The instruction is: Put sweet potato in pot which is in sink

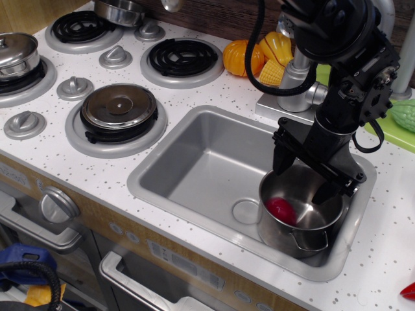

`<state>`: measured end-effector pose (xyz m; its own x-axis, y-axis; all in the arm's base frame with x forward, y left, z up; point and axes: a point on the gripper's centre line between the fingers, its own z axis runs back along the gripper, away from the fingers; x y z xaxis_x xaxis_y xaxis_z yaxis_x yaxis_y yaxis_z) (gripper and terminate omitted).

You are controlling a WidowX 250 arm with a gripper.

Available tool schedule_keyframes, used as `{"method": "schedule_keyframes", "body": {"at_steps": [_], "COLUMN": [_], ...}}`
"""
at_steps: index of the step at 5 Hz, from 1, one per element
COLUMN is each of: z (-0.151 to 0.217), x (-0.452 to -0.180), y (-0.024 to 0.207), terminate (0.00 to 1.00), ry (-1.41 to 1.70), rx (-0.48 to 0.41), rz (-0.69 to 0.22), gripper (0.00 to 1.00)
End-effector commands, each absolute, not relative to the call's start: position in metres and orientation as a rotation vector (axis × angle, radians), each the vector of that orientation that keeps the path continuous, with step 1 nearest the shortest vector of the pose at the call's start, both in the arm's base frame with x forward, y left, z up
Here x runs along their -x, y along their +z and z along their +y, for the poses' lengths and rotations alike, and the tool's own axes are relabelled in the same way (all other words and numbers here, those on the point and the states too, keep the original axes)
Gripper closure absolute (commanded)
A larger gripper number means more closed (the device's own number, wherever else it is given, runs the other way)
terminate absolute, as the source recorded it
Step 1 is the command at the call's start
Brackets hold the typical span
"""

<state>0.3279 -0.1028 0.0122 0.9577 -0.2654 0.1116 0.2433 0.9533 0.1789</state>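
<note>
The dark-red sweet potato [281, 210] lies inside the shiny steel pot [299, 230], at its left side. The pot stands at the right end of the grey sink [194, 162]. My gripper [305, 175] hangs just above the pot's opening with its black fingers [281, 154] spread apart, open and empty. The arm rises behind it to the upper right and hides part of the pot's far rim.
A grey faucet [297, 78] stands behind the sink. An orange pumpkin toy [242, 57] and yellow corn toys [275, 55] lie at the back. A lidded pan [118, 107] sits on the near burner, another pan [16, 52] at left. A green plate [397, 123] is at right.
</note>
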Motion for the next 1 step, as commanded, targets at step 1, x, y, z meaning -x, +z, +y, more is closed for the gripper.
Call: {"method": "schedule_keyframes", "body": {"at_steps": [1], "z": [-0.1049], "x": [-0.3351], "y": [0.0372], "terminate": [1.00], "ry": [-0.252], "rx": [-0.149], "rz": [-0.208], "gripper": [0.00]}}
